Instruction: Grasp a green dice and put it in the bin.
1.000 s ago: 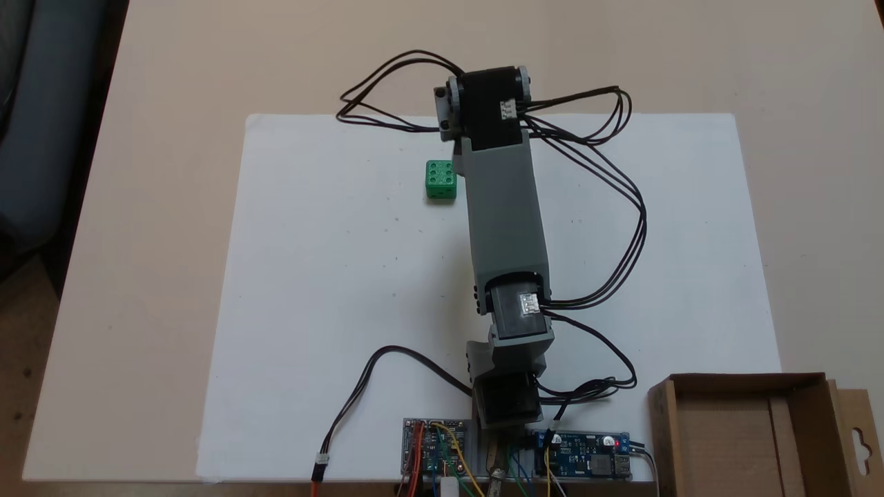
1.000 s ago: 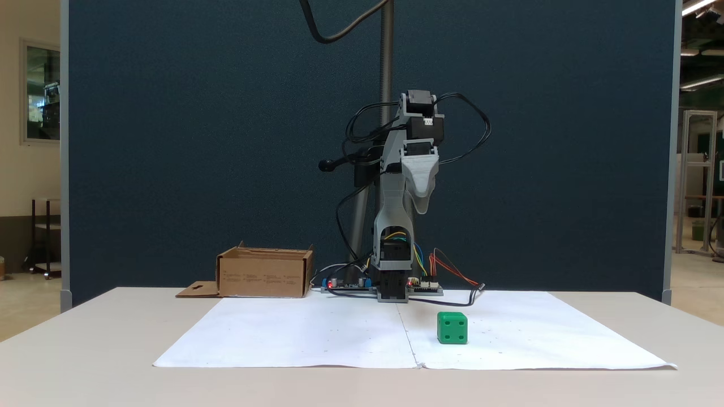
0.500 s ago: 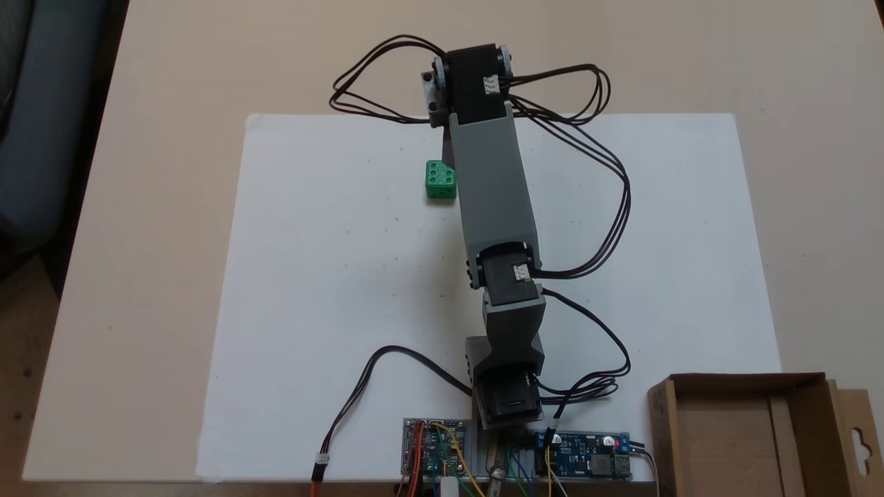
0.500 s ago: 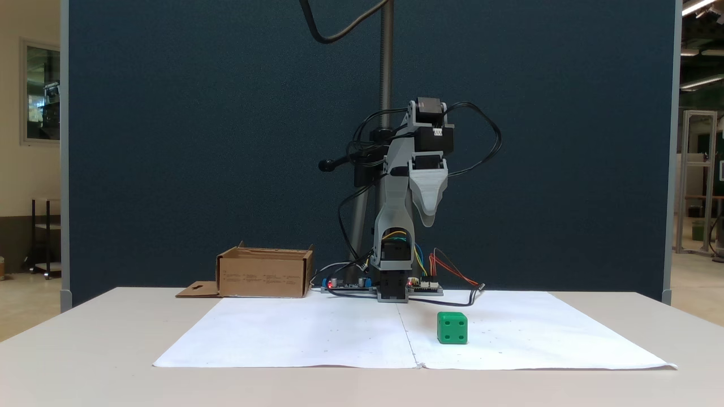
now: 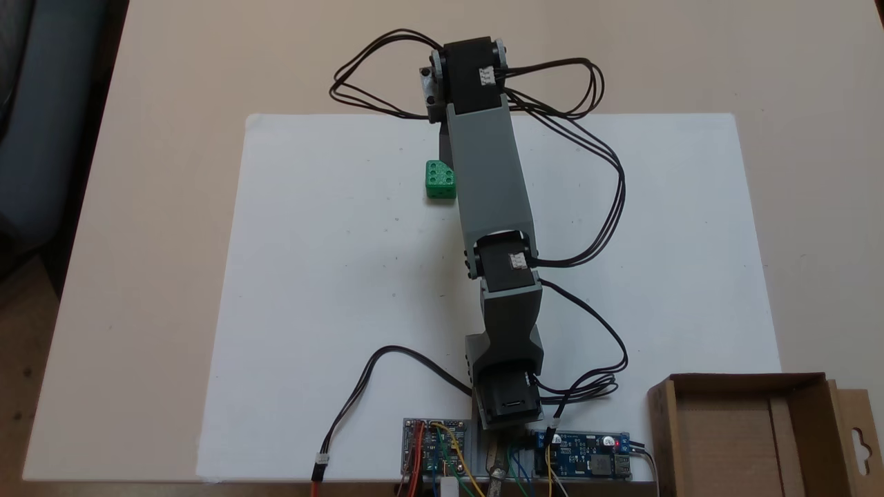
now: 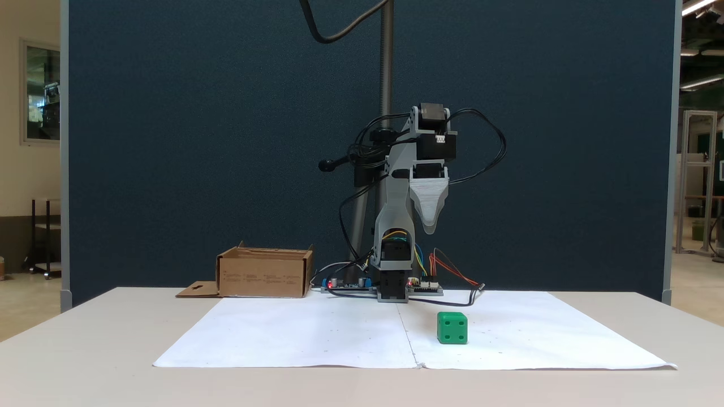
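The green dice [image 5: 440, 181] [image 6: 452, 328] rests on the white paper sheet, just left of the arm's long grey link in a fixed view from above. The bin [image 5: 746, 431] [image 6: 264, 275] is a brown cardboard box beside the arm's base, open side up. My gripper [image 6: 430, 228] hangs point-down well above the table, slightly left of the dice in a fixed view from the front. Only one tapering grey jaw shows, so its state is unclear. From above, the arm [image 5: 487, 166] covers the gripper.
A white paper sheet [image 5: 331, 290] covers the middle of the beige table [image 5: 159, 207]. Circuit boards [image 5: 583, 464] and loose black cables [image 5: 608, 186] sit around the base. A dark blue partition [image 6: 198, 141] with a metal pole stands behind.
The arm has stretched further out from its base over the paper. The gripper has come slightly lower and shifted right in the front view. The dice has not moved.
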### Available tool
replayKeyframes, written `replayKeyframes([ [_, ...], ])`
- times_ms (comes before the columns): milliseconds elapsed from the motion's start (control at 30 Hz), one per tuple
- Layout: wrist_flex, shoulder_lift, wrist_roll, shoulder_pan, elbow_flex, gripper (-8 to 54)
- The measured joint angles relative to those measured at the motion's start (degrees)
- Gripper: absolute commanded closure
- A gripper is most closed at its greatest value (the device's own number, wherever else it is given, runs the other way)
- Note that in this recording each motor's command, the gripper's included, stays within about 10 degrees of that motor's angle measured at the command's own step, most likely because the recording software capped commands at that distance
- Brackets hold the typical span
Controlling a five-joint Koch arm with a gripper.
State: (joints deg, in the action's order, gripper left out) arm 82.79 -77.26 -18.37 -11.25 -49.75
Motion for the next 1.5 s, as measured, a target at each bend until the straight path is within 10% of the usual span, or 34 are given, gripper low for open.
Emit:
replayKeyframes([
  [1500,-19.6,3.96,-2.55,-4.13,-17.75,2.3],
])
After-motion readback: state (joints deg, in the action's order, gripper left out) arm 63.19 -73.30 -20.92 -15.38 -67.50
